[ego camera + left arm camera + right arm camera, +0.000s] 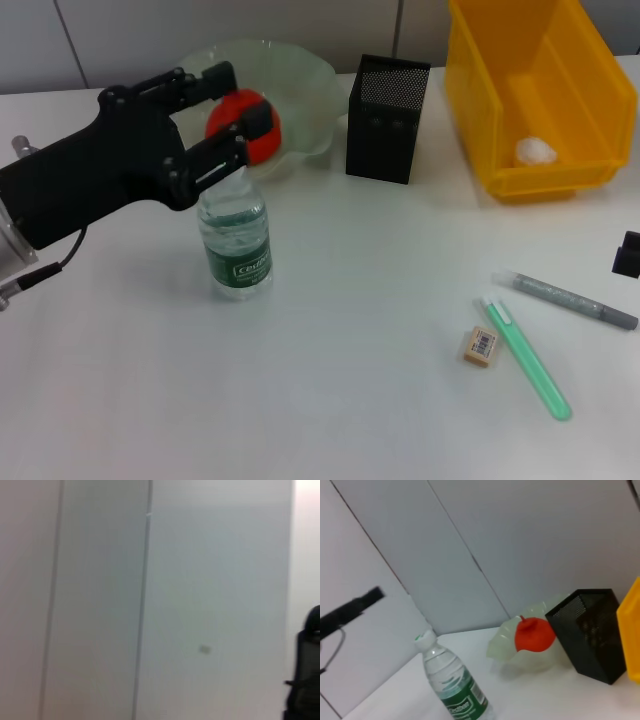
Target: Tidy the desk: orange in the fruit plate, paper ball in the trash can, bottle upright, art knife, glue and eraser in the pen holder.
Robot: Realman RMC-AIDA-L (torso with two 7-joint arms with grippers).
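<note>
The bottle [236, 243] stands upright on the desk [330, 400], and its cap [425, 639] is free. My left gripper [248, 95] hovers open just above and behind the bottle's top, holding nothing. Behind it, the orange [265, 140] lies in the fruit plate [305, 75]. The paper ball [535, 150] rests inside the trash can [545, 182]. Near the front right lie the eraser [481, 346], a green stick with a white end [528, 358] and a grey pen-shaped item [575, 300]; I cannot tell which is the art knife and which the glue. Only a black bit of my right gripper [627, 255] shows at the right edge.
The pen holder [387, 120] stands between the fruit plate and the trash can, near the back of the desk. A grey panelled wall [150, 600] runs behind the desk.
</note>
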